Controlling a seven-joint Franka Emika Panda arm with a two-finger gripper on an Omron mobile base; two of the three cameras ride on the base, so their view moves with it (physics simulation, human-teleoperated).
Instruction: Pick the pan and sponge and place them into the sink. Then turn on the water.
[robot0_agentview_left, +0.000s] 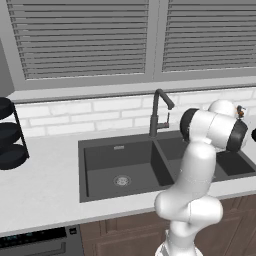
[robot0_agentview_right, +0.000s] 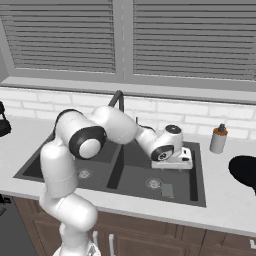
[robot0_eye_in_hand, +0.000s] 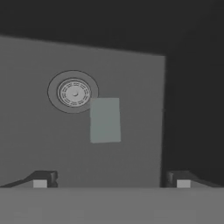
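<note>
The sponge (robot0_eye_in_hand: 105, 120) lies flat on the floor of the sink's right basin, grey-green face up, just beside the round metal drain (robot0_eye_in_hand: 73, 92); from the right base view it shows as a small pale block (robot0_agentview_right: 167, 190) near the front wall of that basin. The pincer (robot0_eye_in_hand: 111, 179) hangs above it with its fingertips (robot0_eye_in_hand: 40, 179) spread wide and nothing between them. The pan (robot0_agentview_right: 245, 172) sits on the bench to the right of the sink, well apart from the sponge, partly cut off by the picture's edge. The sink (robot0_agentview_left: 100, 165) is a dark grey double basin sunk into a pale bench (robot0_agentview_left: 40, 185), with a dark gooseneck faucet (robot0_agentview_left: 159, 112) behind the divider. A soap bottle (robot0_agentview_right: 218, 138) stands on the bench to the right of the sink, near its back corner. White brick tiling (robot0_agentview_left: 75, 117) backs the bench beneath slatted grey window blinds (robot0_agentview_left: 80, 37). A black wire rack (robot0_agentview_left: 10, 135) stands at the far left, with wooden cabinet fronts (robot0_agentview_left: 125, 235) below.
</note>
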